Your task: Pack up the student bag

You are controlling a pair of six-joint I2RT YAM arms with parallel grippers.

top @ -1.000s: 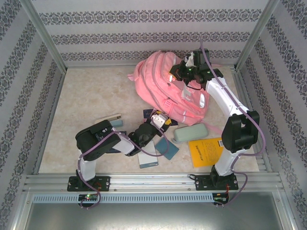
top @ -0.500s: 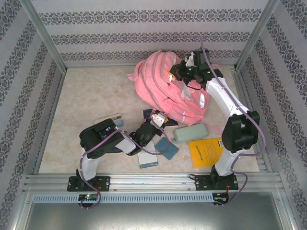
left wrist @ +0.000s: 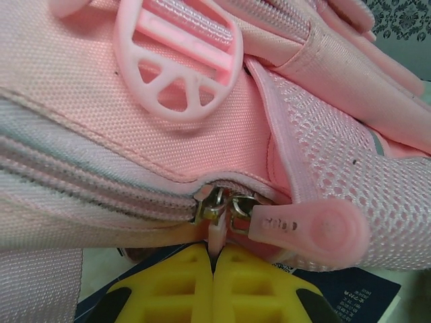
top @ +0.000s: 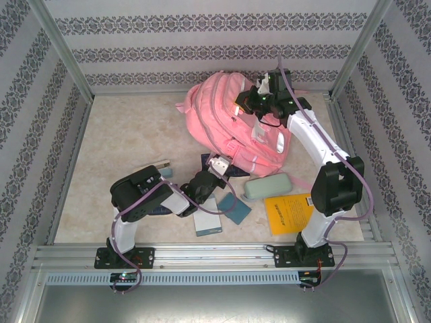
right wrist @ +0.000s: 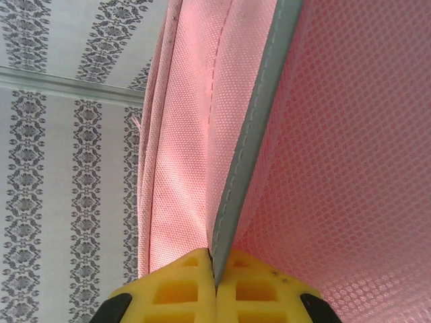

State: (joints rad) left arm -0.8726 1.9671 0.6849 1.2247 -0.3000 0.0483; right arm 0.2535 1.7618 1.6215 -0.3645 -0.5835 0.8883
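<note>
Marbled desk (top: 128, 134) with patterned walls (top: 202, 40) round it, student bag (top: 225, 114) lying at the back. Left tool (left wrist: 214, 262) pinched shut on a zipper pull (left wrist: 215, 235), right tool (right wrist: 215, 266) clamped on the bag's grey-trimmed edge (right wrist: 254, 128).

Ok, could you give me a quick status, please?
Left gripper shut on zipper pull. Right gripper shut on grey trim of student bag. Grey-green case nearby, not obstructing.

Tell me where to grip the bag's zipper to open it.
The thin pull tab hanging below the sliders, from underneath, where the left gripper is shut on it. It is held there, edge-on; the round rubber pull lies flat on mesh.
</note>
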